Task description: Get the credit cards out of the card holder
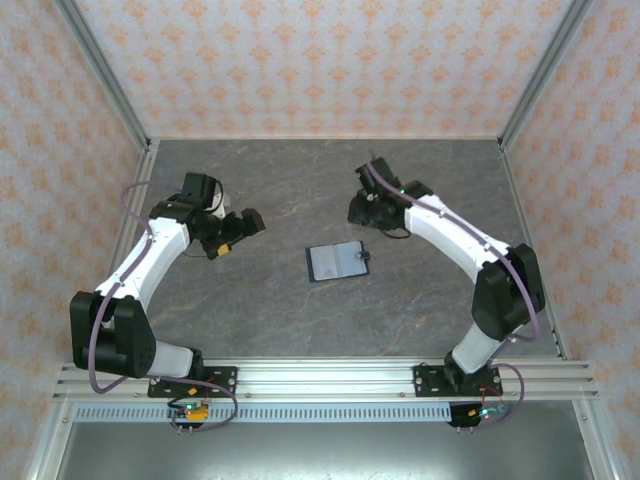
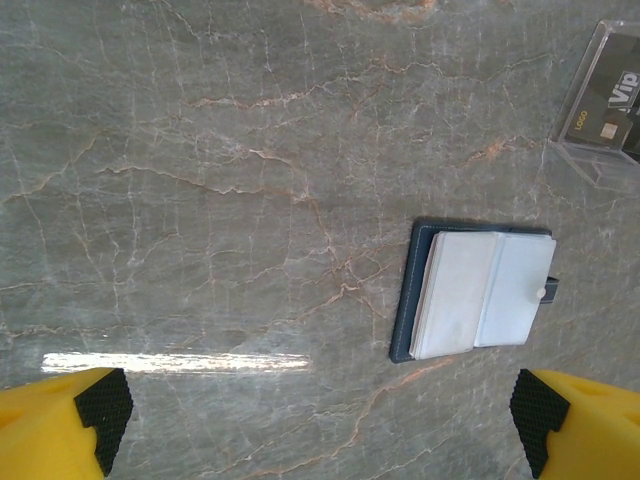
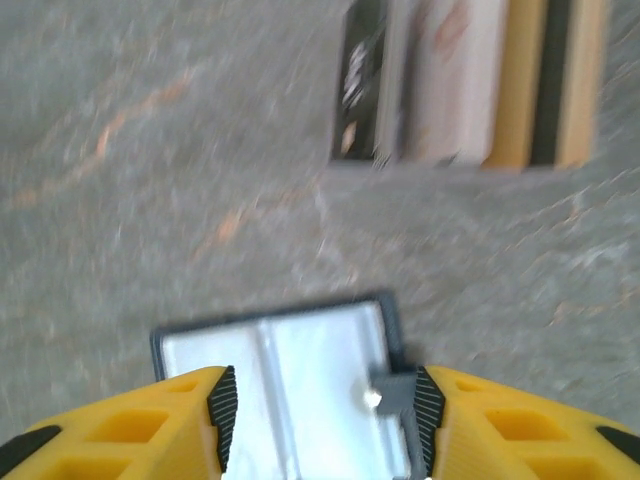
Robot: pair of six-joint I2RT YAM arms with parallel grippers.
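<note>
Card holder (image 1: 337, 262) is lying open and flat on the grey marbled surface (image 1: 260, 310), roughly mid-surface, between the two arms. Navy edge is showing around the pale grey-blue inside, and the small dark tab (image 2: 551, 290) is sticking out of one edge. From the left wrist view it is sitting right of centre.

Right end effector (image 1: 370, 212) is hanging just beyond the holder, on its far right side. In the right wrist view (image 3: 325, 405) the jaws are standing partly apart and the holder is showing in the gap below them. Black pads (image 3: 222, 400) are framing it, tab next to the right-hand pad. The frame is blurry, but that pad is not touching. It is gripping nothing; from above the holder is sitting flat and apart from it.

Left end effector (image 1: 250, 225) is hovering well to the left of the holder, jaws wide, nothing in them. In its own view (image 2: 318, 415) the yellow fingers with black pads (image 2: 103, 403) are sitting at the bottom corners over bare surface.

A clear stand (image 2: 600, 110) with cards in it, a black one in front, is sitting past the holder, near the right end effector. It is smeared in the right wrist view (image 3: 470, 85).
</note>
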